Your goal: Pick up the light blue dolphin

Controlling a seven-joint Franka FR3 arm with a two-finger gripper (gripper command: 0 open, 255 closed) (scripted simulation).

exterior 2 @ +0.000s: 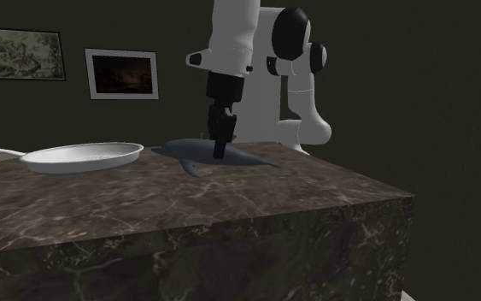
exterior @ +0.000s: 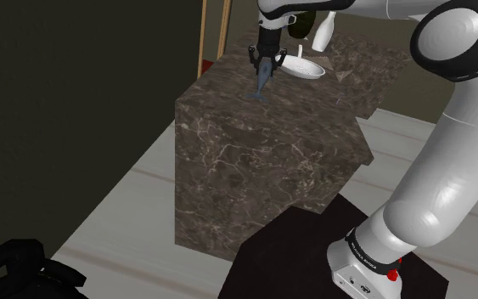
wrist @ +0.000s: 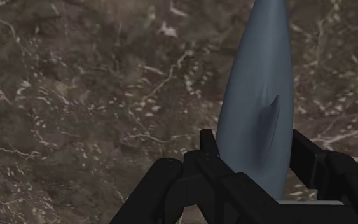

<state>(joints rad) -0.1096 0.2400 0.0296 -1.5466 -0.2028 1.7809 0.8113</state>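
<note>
The grey-blue dolphin (exterior 2: 197,155) lies lengthwise on the dark marble counter (exterior 2: 187,205), beside a white plate. My gripper (exterior 2: 220,152) comes straight down over its middle. In the wrist view the two black fingers (wrist: 208,151) stand open on either side of the dolphin (wrist: 260,83), so the gripper (wrist: 254,151) is not yet shut on it. In the shoulder view the dolphin (exterior: 262,83) sits at the counter's near end under the gripper (exterior: 267,63). Its belly looks to be touching the marble.
A shallow white plate (exterior 2: 80,156) rests on the counter close to the dolphin's nose, with a white bottle-like object (exterior: 322,36) behind it. The marble block (exterior: 262,161) drops off steeply to the floor. Two framed pictures (exterior 2: 120,73) hang on the dark wall.
</note>
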